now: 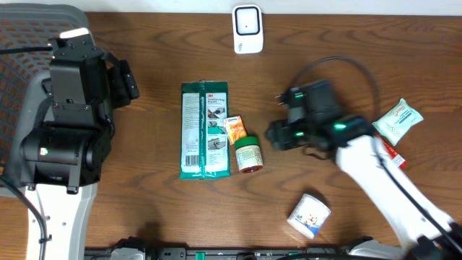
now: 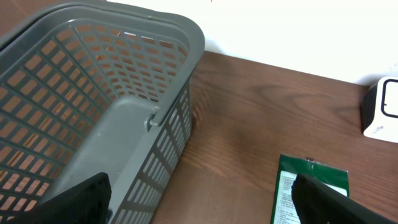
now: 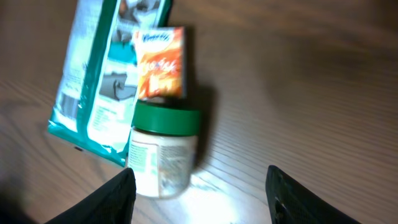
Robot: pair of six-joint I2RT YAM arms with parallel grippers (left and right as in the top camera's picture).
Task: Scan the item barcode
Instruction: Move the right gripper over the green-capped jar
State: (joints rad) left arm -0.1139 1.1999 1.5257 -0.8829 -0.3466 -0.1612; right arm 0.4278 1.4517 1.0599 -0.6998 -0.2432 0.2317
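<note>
A small jar (image 1: 247,154) with a green lid lies on its side on the wooden table, touching an orange sachet (image 1: 235,128) and close to a green wipes pack (image 1: 205,130). The white scanner (image 1: 247,29) stands at the far edge. My right gripper (image 1: 271,135) hovers just right of the jar, open and holding nothing. In the right wrist view the jar (image 3: 160,155) lies ahead, close to the left one of the fingers (image 3: 115,199); the right gripper (image 3: 202,202) has bare table between its tips. My left gripper (image 2: 199,205) is open and empty beside the basket.
A grey basket (image 2: 124,124) sits at the left under the left arm (image 1: 68,123). A white and teal packet (image 1: 398,121) lies at the right, with a red item (image 1: 390,153) half hidden by the right arm. A white tub (image 1: 310,215) lies near the front edge.
</note>
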